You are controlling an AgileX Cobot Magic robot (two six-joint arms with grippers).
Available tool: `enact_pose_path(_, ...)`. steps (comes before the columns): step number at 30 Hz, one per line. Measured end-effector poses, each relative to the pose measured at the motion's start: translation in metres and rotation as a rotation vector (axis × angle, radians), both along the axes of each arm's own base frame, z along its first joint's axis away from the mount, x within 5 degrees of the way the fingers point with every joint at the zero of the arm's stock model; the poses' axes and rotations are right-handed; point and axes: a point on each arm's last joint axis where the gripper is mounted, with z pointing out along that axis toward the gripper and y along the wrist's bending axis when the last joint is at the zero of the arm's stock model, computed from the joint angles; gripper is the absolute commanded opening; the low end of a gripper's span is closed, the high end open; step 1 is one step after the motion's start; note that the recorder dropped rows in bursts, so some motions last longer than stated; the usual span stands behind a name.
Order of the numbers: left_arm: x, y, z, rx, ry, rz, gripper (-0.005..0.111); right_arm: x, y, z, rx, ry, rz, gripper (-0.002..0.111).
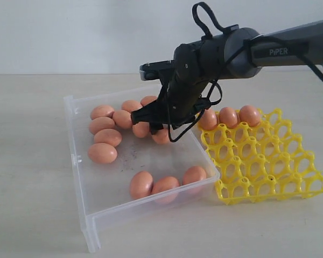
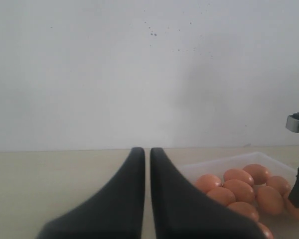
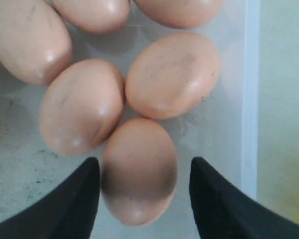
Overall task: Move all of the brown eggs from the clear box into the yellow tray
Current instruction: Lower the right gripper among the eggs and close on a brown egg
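Observation:
Several brown eggs point(image 1: 102, 153) lie in the clear box point(image 1: 75, 156): a cluster at the back left and three near its front wall. Three more eggs point(image 1: 229, 116) sit in the back row of the yellow tray point(image 1: 269, 161), which stands right of the box. My right gripper point(image 1: 156, 126) hangs low inside the box at its back right. In the right wrist view the right gripper point(image 3: 144, 164) is open, with one egg point(image 3: 139, 174) lying between its fingers, close to one finger and clear of the other. My left gripper point(image 2: 147, 150) is shut and empty, off to the side of the box.
The right arm point(image 1: 247, 51) reaches in from the upper right over the tray's back corner. The box's side wall point(image 3: 250, 99) runs close beside the straddled egg. Two other eggs point(image 3: 172, 74) touch or nearly touch that egg.

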Motion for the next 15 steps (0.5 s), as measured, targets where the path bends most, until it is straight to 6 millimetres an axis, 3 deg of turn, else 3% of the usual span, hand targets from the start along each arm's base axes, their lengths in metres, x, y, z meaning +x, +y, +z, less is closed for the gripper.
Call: enact_pose_path(15,0.0,0.0,0.0,0.0,0.0,0.0,0.004,0.0078,0.0048,-0.0041,-0.035,0.044,-0.001,0.05)
